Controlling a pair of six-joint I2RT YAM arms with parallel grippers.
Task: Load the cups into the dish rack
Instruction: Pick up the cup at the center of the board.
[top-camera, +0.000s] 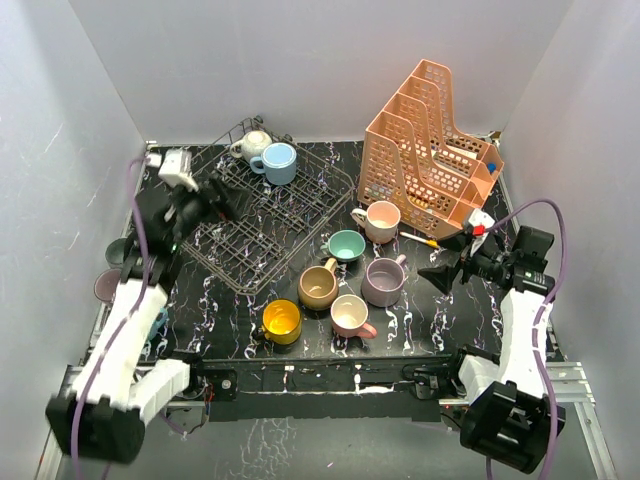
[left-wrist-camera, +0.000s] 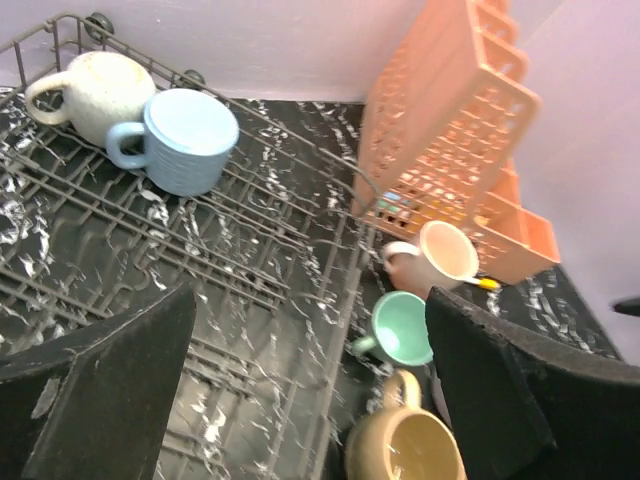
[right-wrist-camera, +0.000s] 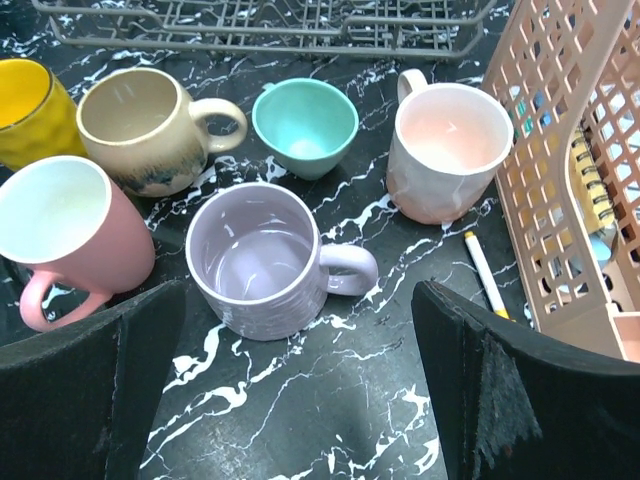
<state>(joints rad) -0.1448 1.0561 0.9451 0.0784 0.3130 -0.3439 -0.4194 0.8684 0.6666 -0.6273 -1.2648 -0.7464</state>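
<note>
The dish rack (top-camera: 265, 238) stands at the back left, with a cream cup (top-camera: 250, 146) and a blue cup (top-camera: 278, 163) in its far corner. My left gripper (top-camera: 215, 200) hovers open over the rack's left part with nothing between its fingers (left-wrist-camera: 120, 380). To the right of the rack stand several cups: pale pink (top-camera: 381, 221), teal (top-camera: 346, 246), lilac (top-camera: 384, 281), tan (top-camera: 318, 287), pink (top-camera: 350, 315) and yellow (top-camera: 281, 322). My right gripper (top-camera: 447, 260) is open and empty, high over the table just right of the lilac cup (right-wrist-camera: 255, 265).
An orange perforated organizer (top-camera: 430, 150) fills the back right corner. A white pen (right-wrist-camera: 485, 270) lies at its foot beside the pale pink cup. Three more cups (top-camera: 112, 270) sit along the table's left edge, under my left arm. Walls close in on three sides.
</note>
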